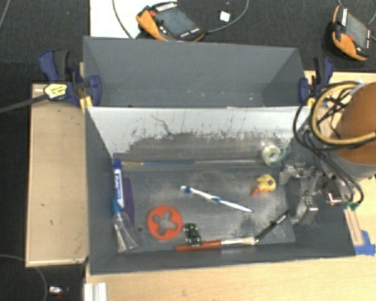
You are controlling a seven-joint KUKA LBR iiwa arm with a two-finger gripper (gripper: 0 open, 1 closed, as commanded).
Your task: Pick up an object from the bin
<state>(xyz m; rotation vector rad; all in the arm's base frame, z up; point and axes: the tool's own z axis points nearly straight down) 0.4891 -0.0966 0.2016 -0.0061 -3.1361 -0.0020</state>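
Approach step: the gripper [302, 212] is low at the right side of the bin [194, 137], with no pick made yet
The arm reaches in from the frame's right, its wrist bent down over the floor's right edge. A black pen [271, 226] lies just to its lower left and a yellow duck [265, 184] to its upper left. Whether the gripper is spread or closed cannot be told. Next it would need to centre over one thing and descend

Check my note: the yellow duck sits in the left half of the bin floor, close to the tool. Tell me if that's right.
Wrong side. In the camera view the yellow duck sits in the right half of the bin floor, close to the tool; the rest stands.
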